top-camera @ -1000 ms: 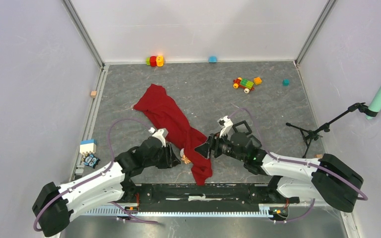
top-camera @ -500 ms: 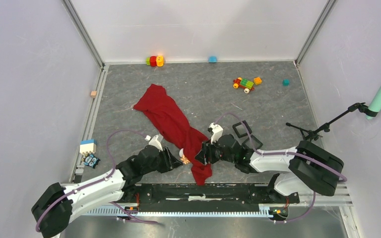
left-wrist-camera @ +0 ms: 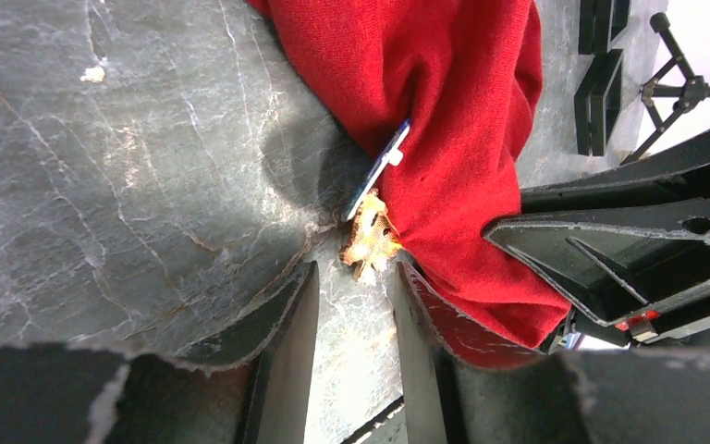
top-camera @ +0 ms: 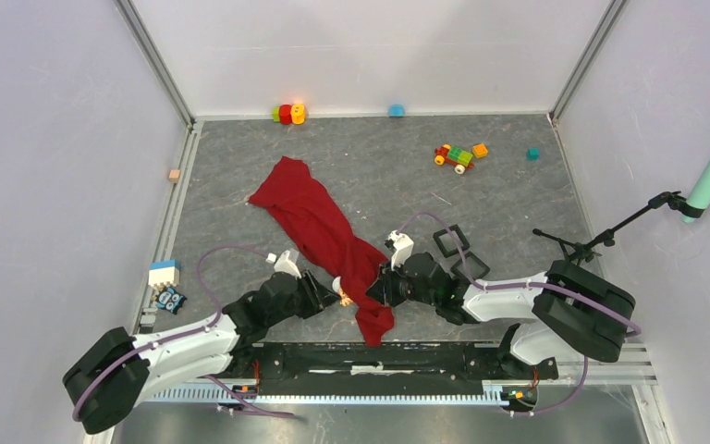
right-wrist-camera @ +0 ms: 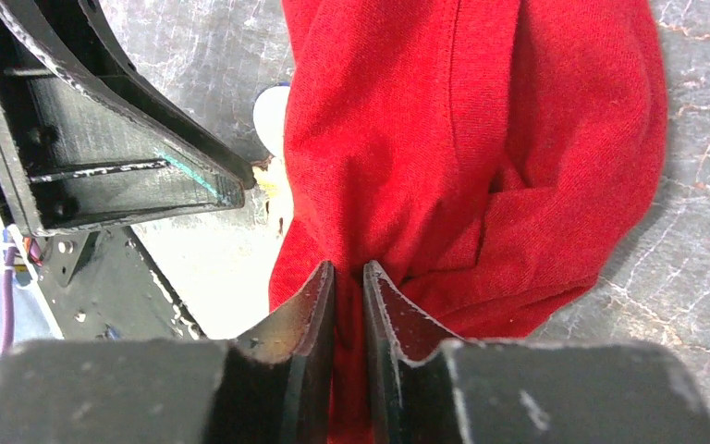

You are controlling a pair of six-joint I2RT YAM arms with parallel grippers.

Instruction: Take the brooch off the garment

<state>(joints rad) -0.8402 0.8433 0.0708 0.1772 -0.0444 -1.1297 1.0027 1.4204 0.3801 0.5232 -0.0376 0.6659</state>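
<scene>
Left fingers (left-wrist-camera: pixel 287 342) advanced, straddling brooch (left-wrist-camera: pixel 370 242); right fingers (right-wrist-camera: pixel 310 324) still pinching garment (right-wrist-camera: pixel 481 139)

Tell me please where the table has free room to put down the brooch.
Free: the table between the garment and the left rail; also the wide patch bordered by the garment, the toy car and the black frames. Crowded: the near edge, where the left gripper and right gripper meet at the brooch.

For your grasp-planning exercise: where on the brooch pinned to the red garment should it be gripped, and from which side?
Grip the gold brooch where it juts beyond the garment edge, coming from its cloth-free side, where the left gripper stands open; fingers there likely catch no cloth.
</scene>
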